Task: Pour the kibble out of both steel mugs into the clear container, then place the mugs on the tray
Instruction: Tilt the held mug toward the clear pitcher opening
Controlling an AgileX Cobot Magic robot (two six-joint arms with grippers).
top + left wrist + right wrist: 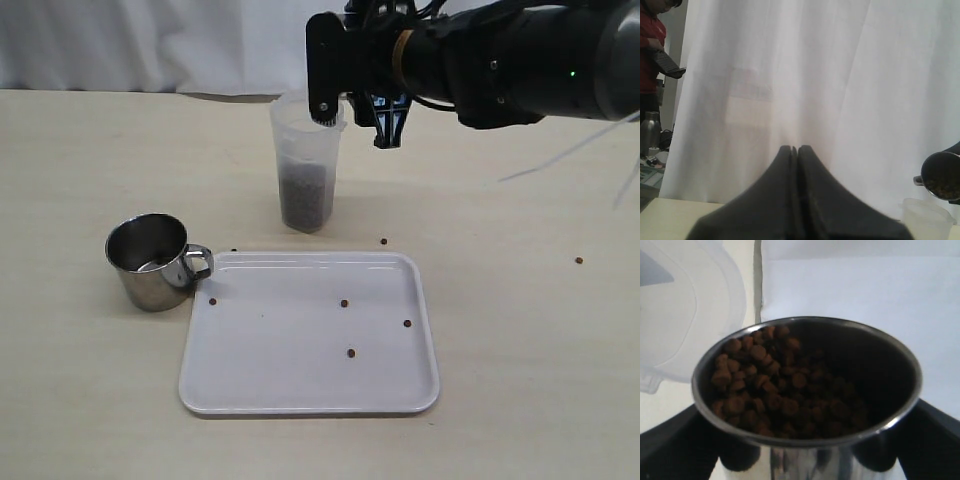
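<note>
One steel mug (pixel 805 390), full of reddish-brown kibble (pixel 765 385), sits in my right gripper (pixel 805 462), which is shut on its body. It hangs tilted just above the clear container (pixel 305 170); the left wrist view shows this mug (pixel 941 175) over the container's rim (pixel 925 212). My right gripper (pixel 388 118) reaches in from the right, and the arm hides the mug in the exterior view. Kibble (pixel 305 198) fills the container's lower part. The other steel mug (pixel 150 262) stands upright and empty at the left rim of the white tray (pixel 300 390). My left gripper (pixel 794 149) is shut, empty and raised.
A few stray pellets lie on the tray (pixel 344 303) and on the table (pixel 383 241), one far right (pixel 578 260). A white curtain (pixel 150 40) closes off the back. A person (pixel 652 45) stands at the far left of the left wrist view.
</note>
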